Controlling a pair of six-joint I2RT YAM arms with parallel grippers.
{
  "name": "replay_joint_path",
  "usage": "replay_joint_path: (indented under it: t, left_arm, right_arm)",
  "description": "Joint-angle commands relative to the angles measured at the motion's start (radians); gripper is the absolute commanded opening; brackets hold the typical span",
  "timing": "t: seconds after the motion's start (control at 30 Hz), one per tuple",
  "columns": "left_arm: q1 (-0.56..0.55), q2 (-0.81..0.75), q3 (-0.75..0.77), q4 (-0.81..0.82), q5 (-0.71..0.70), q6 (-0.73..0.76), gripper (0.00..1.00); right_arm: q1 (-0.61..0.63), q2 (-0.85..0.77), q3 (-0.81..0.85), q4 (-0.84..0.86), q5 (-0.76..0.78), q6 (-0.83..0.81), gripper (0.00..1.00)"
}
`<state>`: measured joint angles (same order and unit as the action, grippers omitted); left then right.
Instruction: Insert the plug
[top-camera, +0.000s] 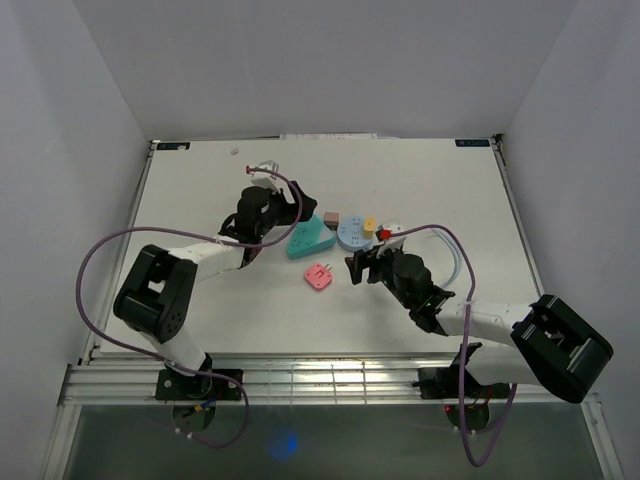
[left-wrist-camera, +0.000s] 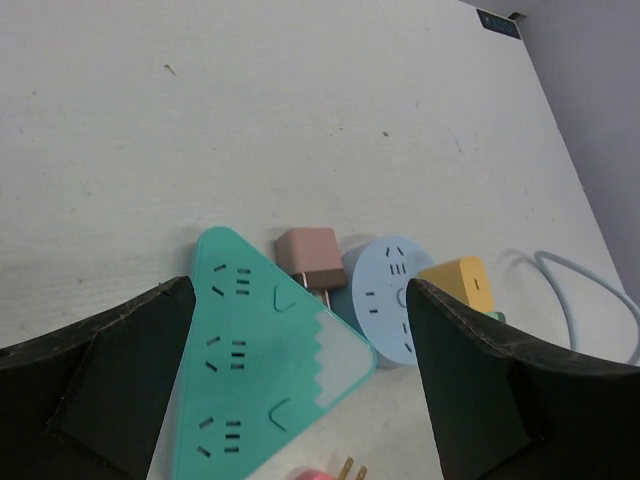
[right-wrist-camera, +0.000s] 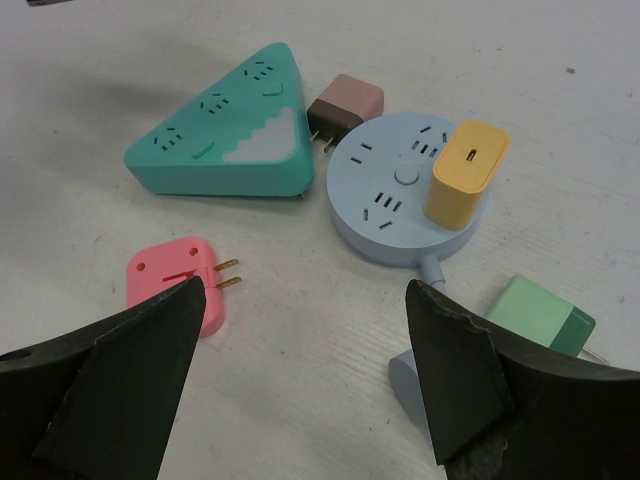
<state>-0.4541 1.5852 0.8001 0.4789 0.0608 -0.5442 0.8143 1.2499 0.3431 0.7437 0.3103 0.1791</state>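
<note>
A pink plug with two brass prongs lies flat on the table, prongs pointing right; it also shows as the pink plug in the top view. A teal triangular power strip lies under my left gripper, which hovers open and empty above it. My right gripper is open and empty just right of the pink plug, which sits by its left finger. From above, the left gripper is at the teal strip, and the right gripper is right of the plug.
A brown adapter lies between the teal strip and a round pale-blue power strip that carries a yellow plug. A light-green adapter lies to the right. A pale-blue cable curves away. White walls enclose the table.
</note>
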Motion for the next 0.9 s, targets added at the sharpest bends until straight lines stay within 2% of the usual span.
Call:
replay_joint_path:
  t: [0.0,0.2,0.47,0.6,0.73,0.87]
  left_arm:
    - [0.003,0.112,0.111,0.020,-0.015,0.093,0.98]
    - [0.005,0.271,0.249,0.070,0.108,0.187,0.97]
    - [0.006,0.458,0.358,0.058,0.108,0.248,0.93]
    - [0.006,0.502,0.393,0.032,0.129,0.236,0.89]
    - [0.006,0.483,0.367,0.029,0.129,0.231,0.79]
    - [0.006,0.418,0.309,0.004,0.126,0.253,0.57]
  right_arm:
    - [0.006,-0.027,-0.018,0.062,0.000,0.003,0.86]
    - [0.006,-0.037,-0.029,0.077,0.000,0.008,0.86]
    - [0.005,-0.044,-0.035,0.082,0.013,0.013,0.85]
    - [0.005,-0.044,-0.036,0.083,0.023,0.013,0.85]
    - [0.006,-0.046,-0.036,0.083,0.029,0.010,0.85]
    - [0.006,-0.026,-0.023,0.068,0.036,0.017,0.84]
